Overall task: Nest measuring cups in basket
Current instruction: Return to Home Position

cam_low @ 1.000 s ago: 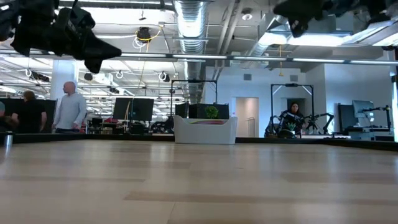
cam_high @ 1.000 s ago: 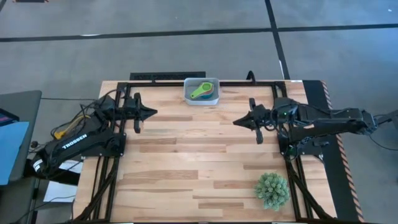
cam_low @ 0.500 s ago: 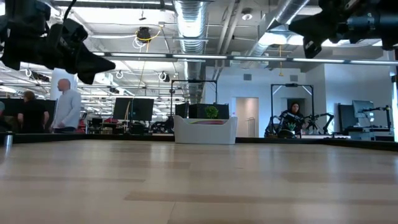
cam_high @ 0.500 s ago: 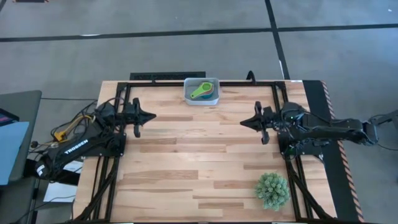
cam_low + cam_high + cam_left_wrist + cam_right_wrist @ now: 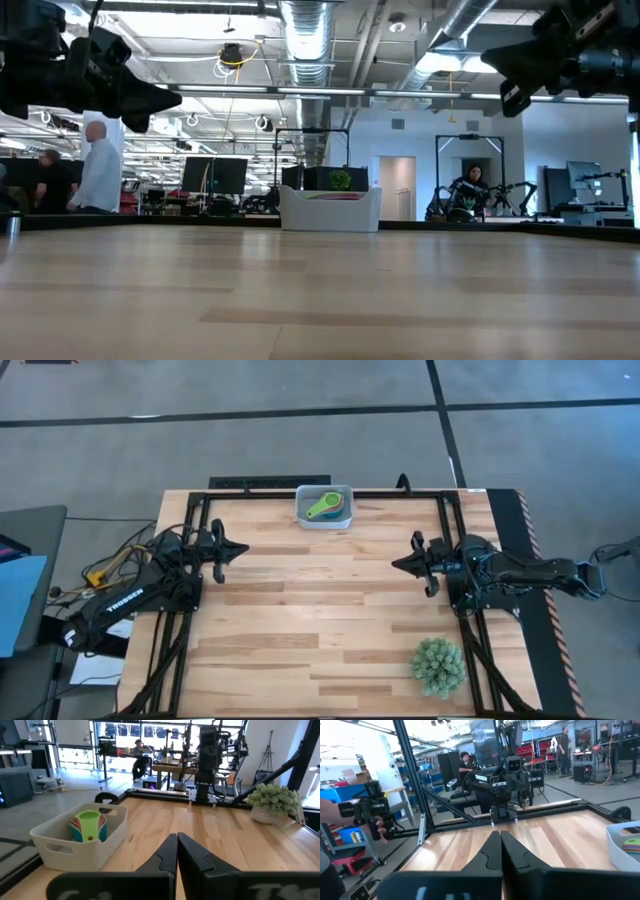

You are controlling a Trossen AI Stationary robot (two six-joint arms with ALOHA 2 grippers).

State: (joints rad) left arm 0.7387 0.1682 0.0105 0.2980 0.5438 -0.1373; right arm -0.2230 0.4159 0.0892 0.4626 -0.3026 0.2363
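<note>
The pale grey-white basket (image 5: 324, 508) stands at the table's far edge, near the middle. The measuring cups (image 5: 325, 507) sit nested inside it, the green one on top; they also show in the left wrist view (image 5: 88, 825). My left gripper (image 5: 244, 547) is shut and empty, above the table's left side. My right gripper (image 5: 395, 563) is shut and empty, above the table's right side. Both hang clear of the table in the low view, the left (image 5: 172, 98) and the right (image 5: 490, 56).
A round spiky green plant (image 5: 438, 666) stands near the table's near right corner. A black frame (image 5: 300, 491) runs along the far edge and both sides. People stand and sit in the room beyond the table (image 5: 98, 170).
The left gripper has barely moved across the table, the right has drawn back from the table's middle toward the right edge and slightly nearer. Both have come down a little in the low view. The basket and cups have stayed where they were.
</note>
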